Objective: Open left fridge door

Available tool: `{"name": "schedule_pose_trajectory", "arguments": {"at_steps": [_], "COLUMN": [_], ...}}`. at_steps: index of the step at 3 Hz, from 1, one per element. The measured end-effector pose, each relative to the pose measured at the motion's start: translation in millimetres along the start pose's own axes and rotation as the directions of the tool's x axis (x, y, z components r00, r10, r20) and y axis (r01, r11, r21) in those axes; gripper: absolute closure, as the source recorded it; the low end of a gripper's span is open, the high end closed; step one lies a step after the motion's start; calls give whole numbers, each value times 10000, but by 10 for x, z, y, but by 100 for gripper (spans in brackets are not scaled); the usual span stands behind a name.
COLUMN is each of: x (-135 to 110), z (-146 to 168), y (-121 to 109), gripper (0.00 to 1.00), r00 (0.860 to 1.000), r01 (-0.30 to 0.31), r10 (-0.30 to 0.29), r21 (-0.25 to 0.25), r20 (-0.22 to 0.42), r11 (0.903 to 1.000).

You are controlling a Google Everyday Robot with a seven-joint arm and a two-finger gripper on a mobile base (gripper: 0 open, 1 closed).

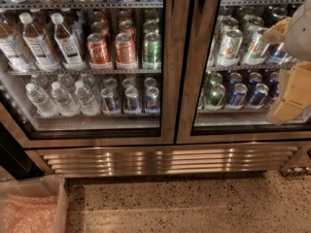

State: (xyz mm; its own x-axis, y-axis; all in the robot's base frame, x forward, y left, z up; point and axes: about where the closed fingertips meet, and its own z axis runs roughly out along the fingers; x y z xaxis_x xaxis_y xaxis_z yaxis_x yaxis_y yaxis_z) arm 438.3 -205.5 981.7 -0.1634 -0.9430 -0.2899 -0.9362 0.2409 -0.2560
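The fridge (165,160) fills the view, with a louvred steel grille at its base. The left fridge door (169,81) is a glass pane in a brushed steel frame. It looks closed, with its right edge meeting the twin door at the centre. Behind it are water bottles, orange, red and green cans, and small blue-silver cans on wire shelves. My gripper (290,98), cream and white, hangs at the far right edge in front of the right door (243,132). It is well to the right of the left door and touches nothing I can see.
A clear plastic bin (57,203) with pinkish contents stands on the floor at the bottom left, below the left door. Speckled stone floor (194,203) lies in front of the grille. A dark gap (12,157) shows at the fridge's left side.
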Motion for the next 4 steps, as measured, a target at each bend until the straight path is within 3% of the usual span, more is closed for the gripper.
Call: {"name": "schedule_pose_trajectory", "arguments": {"at_steps": [1, 2, 3, 4], "x": [-10, -173, -458, -460], "z": [-6, -59, -182, -183], "y": [5, -127, -331, -333], "gripper": [0, 0, 0, 0], "r00": [10000, 9982, 9872, 9872], "r01": [7, -110, -11, -9], "r10": [-7, 85, -112, -114], "r21": [44, 409, 766, 770], "r20": [10, 595, 1588, 1593], "r11": [10000, 9991, 9971, 9970]}}
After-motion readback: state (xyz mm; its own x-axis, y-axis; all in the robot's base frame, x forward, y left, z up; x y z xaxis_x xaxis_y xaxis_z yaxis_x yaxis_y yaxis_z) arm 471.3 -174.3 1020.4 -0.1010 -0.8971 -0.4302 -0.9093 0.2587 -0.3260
